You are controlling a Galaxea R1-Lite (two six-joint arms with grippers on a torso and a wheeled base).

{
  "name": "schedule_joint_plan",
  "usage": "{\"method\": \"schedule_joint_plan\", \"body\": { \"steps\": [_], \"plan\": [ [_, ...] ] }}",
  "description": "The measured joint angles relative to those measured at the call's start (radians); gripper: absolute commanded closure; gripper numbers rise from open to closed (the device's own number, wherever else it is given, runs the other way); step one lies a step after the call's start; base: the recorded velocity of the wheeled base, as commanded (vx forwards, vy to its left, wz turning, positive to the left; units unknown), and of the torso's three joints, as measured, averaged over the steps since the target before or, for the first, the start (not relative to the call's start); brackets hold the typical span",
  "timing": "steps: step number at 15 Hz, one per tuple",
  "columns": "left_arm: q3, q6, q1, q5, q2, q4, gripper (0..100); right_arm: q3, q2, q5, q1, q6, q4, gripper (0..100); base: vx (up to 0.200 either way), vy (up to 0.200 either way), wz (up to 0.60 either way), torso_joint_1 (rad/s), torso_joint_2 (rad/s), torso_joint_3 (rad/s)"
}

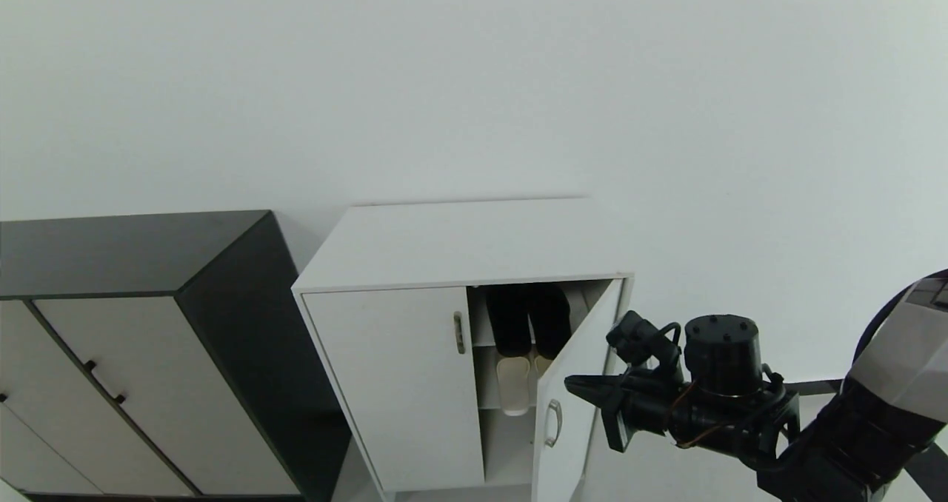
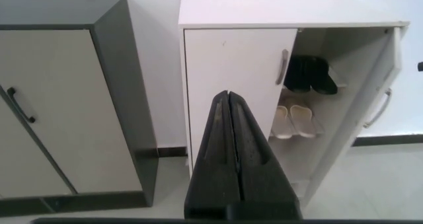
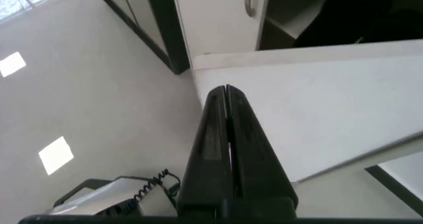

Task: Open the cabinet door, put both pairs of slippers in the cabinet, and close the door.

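Both pairs were already in the cabinet (image 1: 459, 243). The left end effector (image 2: 229, 98) was pinched shut and empty, facing it. The black slippers (image 1: 527, 317) sat above the white slippers (image 1: 513, 383). The door (image 1: 585, 332) stood half open, with the right end effector (image 1: 572, 385) closed and empty by its outer face. Closing step; next move likely a push flush.

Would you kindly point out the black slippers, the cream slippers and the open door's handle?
black slippers (image 2: 322, 75), left wrist view, on one slipper's upper.
cream slippers (image 2: 303, 120), left wrist view, on one slipper's insole.
open door's handle (image 1: 558, 422), head view, on the bar's middle.

Cabinet shelves (image 1: 483, 344): black slippers (image 1: 527, 320) above, white slippers (image 1: 513, 383) below
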Motion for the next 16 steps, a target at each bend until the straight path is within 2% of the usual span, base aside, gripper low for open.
{"method": "schedule_joint_plan", "body": {
  "steps": [8, 16],
  "plan": [
    [0.000, -0.001, 0.000, 0.000, 0.000, 0.000, 100, -0.028, 0.061, 0.000, -0.004, -0.010, -0.001, 100, 0.000, 0.000, 0.00, 0.000, 0.00, 0.000],
    [0.000, 0.000, 0.000, 0.000, 0.000, 0.000, 100, -0.209, 0.180, 0.000, -0.004, 0.002, 0.002, 100, 0.000, 0.000, 0.00, 0.000, 0.00, 0.000]
  ]
}}
